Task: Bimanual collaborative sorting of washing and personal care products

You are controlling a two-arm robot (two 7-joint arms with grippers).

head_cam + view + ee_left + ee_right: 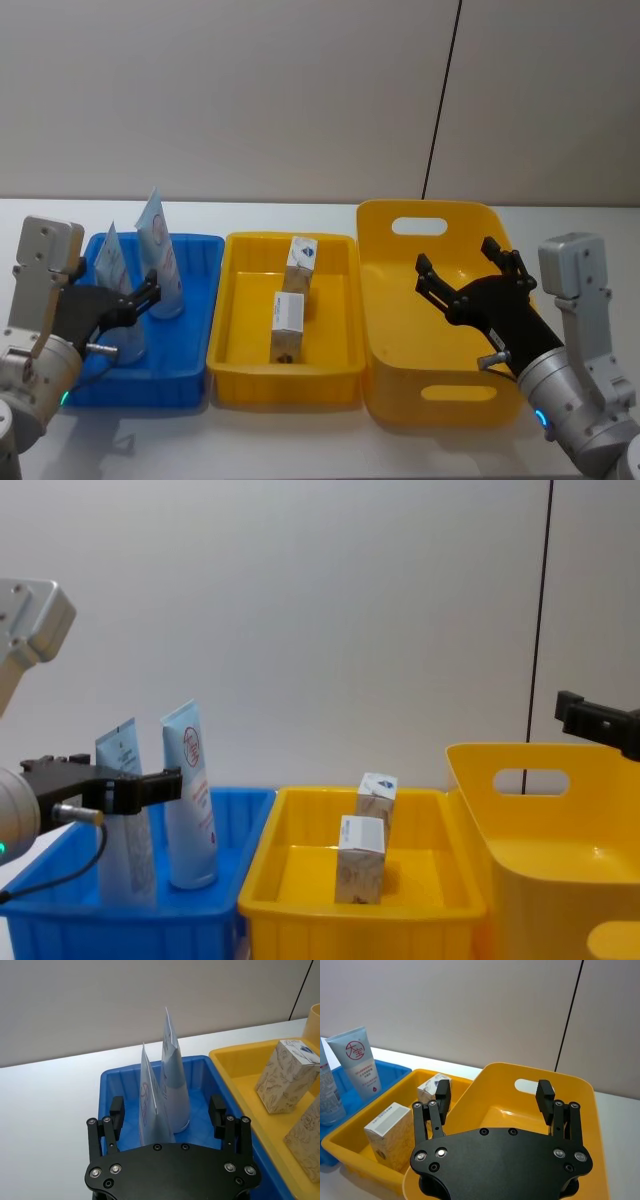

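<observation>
Left pincer, wide open, is straddling the nearer tube; closing squarely mid-body seems best. Right pincer is hovering open, empty.

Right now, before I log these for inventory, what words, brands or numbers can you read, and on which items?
"大宝", red, inside a ring: on the right-hand squeeze tube in the blue bin.
Grey print under that logo: too small to read.
Left-hand squeeze tube: faint print, blurred.
Back carton: blue mark on its top, unreadable.
Front carton: nothing legible.
</observation>
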